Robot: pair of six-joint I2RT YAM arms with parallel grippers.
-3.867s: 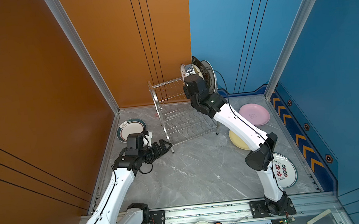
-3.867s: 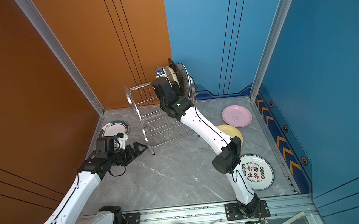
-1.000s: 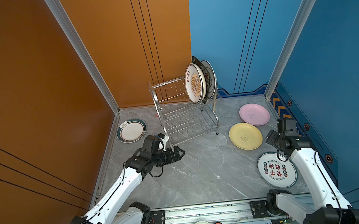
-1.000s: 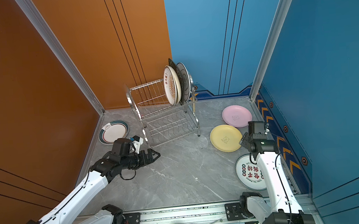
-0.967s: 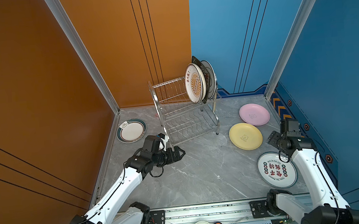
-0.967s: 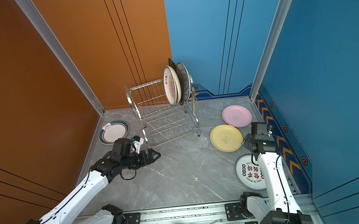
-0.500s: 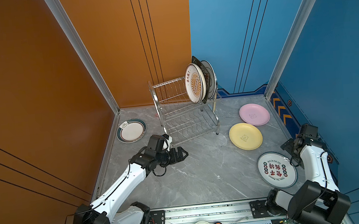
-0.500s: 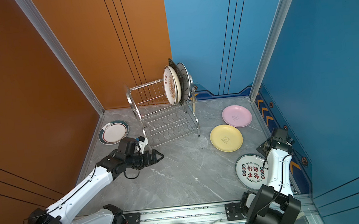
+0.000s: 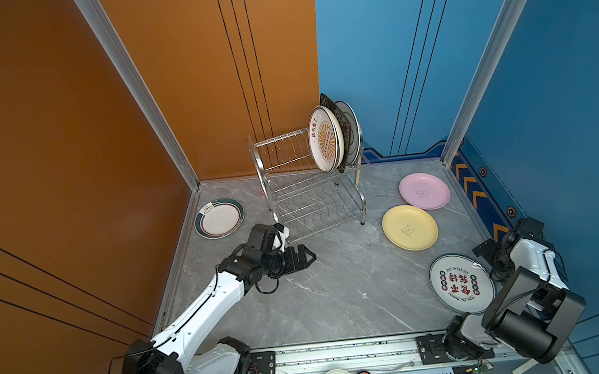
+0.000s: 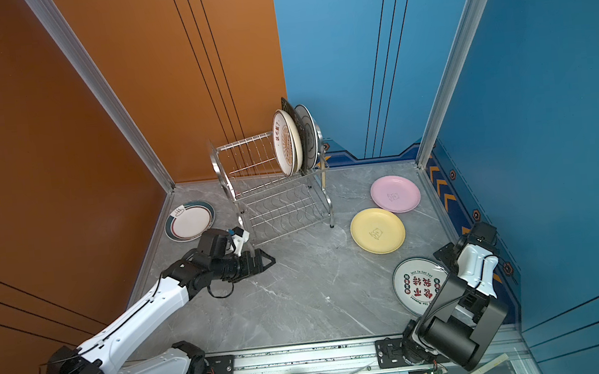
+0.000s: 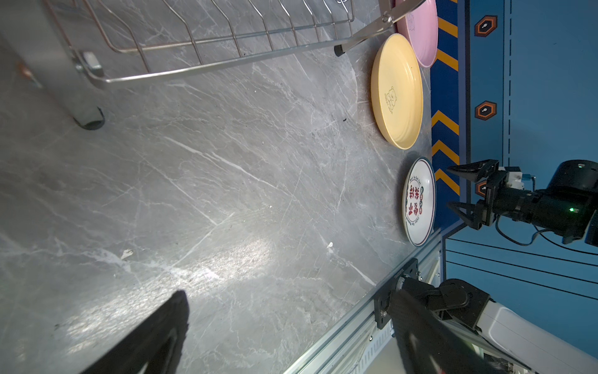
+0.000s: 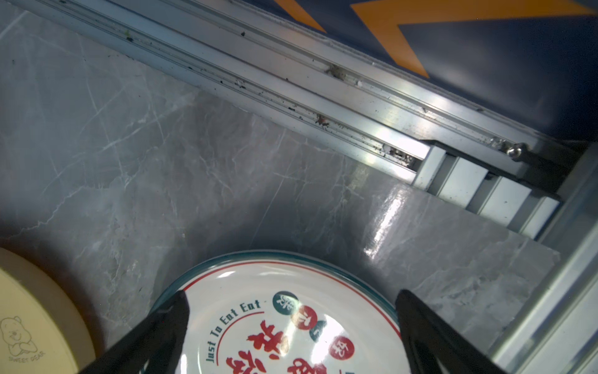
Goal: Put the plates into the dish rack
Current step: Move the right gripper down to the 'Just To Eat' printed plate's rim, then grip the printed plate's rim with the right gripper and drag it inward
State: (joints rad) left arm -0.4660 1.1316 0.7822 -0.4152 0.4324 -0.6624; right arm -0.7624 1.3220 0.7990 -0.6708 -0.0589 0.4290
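Plate next in line: we judge it is the red-lettered plate (image 12: pixel 291 323), flat on the grey marbled worktop (image 9: pixel 338 289) and well apart from the dish rack (image 9: pixel 310 194), towards the right arm's base.
Right claw (image 11: pixel 459 191): released, jaws spread wide, empty; we see it just beside that plate's outer rim, and the wrist view looks down across the rim.
Left claw (image 9: pixel 306 258): released and empty, near the rack's front foot; the right arm is far nearer the lettered plate.
Rack load: three plates stand on edge in the upper tier, the sunburst plate (image 9: pixel 325 138) foremost.
Others flat: yellow plate (image 9: pixel 409 227), pink plate (image 9: pixel 424 191), teal-rimmed plate (image 9: pixel 219 218).
Surfaces: glossy round glazed plates; thin shiny steel wire.
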